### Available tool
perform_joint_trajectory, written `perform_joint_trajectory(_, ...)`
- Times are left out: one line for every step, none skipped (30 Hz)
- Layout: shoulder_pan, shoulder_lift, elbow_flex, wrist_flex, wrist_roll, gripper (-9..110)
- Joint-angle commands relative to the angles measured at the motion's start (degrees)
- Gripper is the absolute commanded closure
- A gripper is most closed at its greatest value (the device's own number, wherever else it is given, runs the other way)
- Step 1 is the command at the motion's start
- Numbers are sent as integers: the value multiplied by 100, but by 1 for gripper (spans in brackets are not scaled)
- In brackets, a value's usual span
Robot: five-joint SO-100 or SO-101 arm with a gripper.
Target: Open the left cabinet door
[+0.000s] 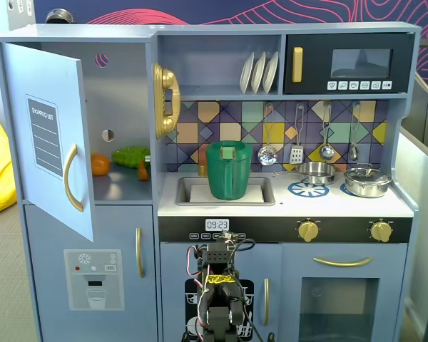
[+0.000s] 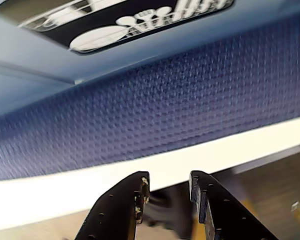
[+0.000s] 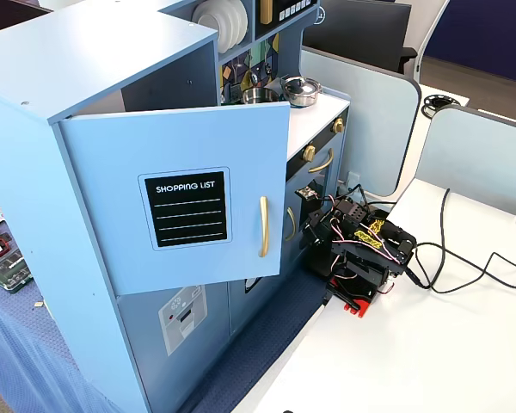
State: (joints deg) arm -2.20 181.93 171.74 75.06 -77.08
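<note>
- The left cabinet door (image 1: 48,135), pale blue with a "SHOPPING LIST" panel and a gold handle (image 1: 72,177), fills the upper left of a fixed view and already stands swung wide; the second fixed view shows it (image 3: 176,206) hanging out from the toy kitchen's (image 3: 86,60) front.
- Inside the opened compartment, left of centre, lie an orange (image 1: 100,164), a green vegetable (image 1: 130,156) and a carrot-like piece (image 1: 143,171).
- The arm (image 1: 221,299) is folded low at bottom centre, well apart from the door.
- In the wrist view the gripper (image 2: 168,188) enters from the bottom edge, its jaws slightly apart and holding nothing, facing a dark blue textured mat (image 2: 155,120).
- Judgement: the opening looks done, and this reads as the retreat or rest step. Nothing more seems called for beyond staying clear of the door's swing.
</note>
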Motion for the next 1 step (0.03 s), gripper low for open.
perform_joint_trajectory(9,9,-9,817,-483,101)
